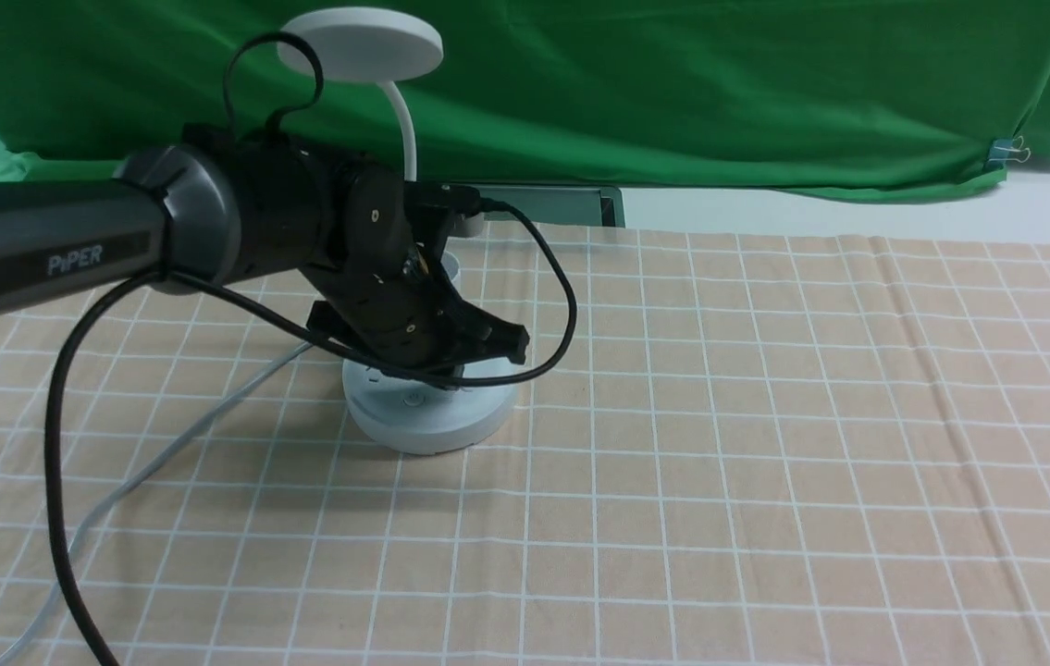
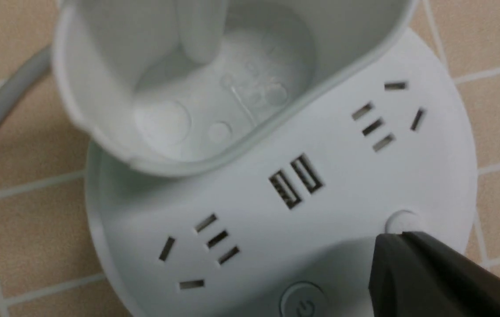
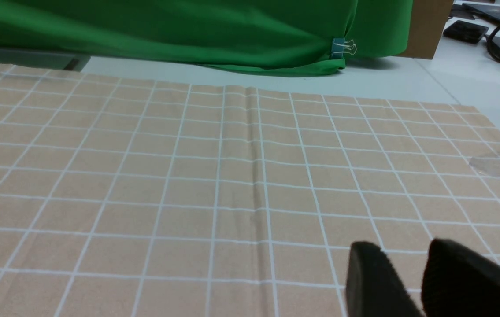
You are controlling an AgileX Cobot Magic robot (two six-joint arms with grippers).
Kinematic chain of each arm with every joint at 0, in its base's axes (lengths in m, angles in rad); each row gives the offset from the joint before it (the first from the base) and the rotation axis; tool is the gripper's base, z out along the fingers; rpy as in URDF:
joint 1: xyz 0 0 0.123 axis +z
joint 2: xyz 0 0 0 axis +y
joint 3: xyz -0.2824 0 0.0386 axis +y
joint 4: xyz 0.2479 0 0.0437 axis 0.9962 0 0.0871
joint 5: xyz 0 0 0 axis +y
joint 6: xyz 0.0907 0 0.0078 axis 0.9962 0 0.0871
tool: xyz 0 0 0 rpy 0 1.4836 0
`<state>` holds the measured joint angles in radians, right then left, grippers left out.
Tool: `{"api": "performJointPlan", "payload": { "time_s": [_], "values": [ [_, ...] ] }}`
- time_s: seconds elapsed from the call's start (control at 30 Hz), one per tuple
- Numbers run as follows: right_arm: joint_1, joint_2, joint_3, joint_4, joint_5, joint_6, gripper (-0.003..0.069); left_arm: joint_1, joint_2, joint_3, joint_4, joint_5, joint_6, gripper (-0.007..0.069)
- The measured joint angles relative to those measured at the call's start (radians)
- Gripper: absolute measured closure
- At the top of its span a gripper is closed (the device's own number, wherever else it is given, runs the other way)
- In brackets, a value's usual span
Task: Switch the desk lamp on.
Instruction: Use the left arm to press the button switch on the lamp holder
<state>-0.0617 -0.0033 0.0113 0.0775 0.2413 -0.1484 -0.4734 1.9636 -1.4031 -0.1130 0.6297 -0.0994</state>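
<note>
Desk lamp, white with flat disc head (image 1: 363,44), stands on table (image 1: 765,416) at robot's 11 o'clock. Left jaws (image 2: 401,235) pressed together over its base; power-marked round button (image 2: 304,301) lies toward their 8 o'clock. Left arm nearer. Right jaws (image 3: 401,246) slightly spread.

Bright, soft lighting; right gripper (image 3: 394,270) blurred; faint shadow on lamp base (image 2: 342,264).

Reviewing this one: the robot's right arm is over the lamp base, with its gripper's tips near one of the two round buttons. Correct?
Not quite: the front view shows the left arm over the lamp base. The rest stands.
</note>
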Motion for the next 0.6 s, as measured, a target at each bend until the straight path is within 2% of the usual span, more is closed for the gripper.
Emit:
{"api": "performJointPlan", "payload": {
  "time_s": [0.3, 0.6],
  "values": [
    [0.0, 0.0, 0.0, 0.0, 0.0, 0.0, 0.0418, 0.0, 0.007, 0.0, -0.065, -0.075, 0.014, 0.0623],
    [0.0, 0.0, 0.0, 0.0, 0.0, 0.0, 0.0418, 0.0, 0.039, 0.0, -0.094, -0.07, 0.027, 0.0623]
  ]
}}
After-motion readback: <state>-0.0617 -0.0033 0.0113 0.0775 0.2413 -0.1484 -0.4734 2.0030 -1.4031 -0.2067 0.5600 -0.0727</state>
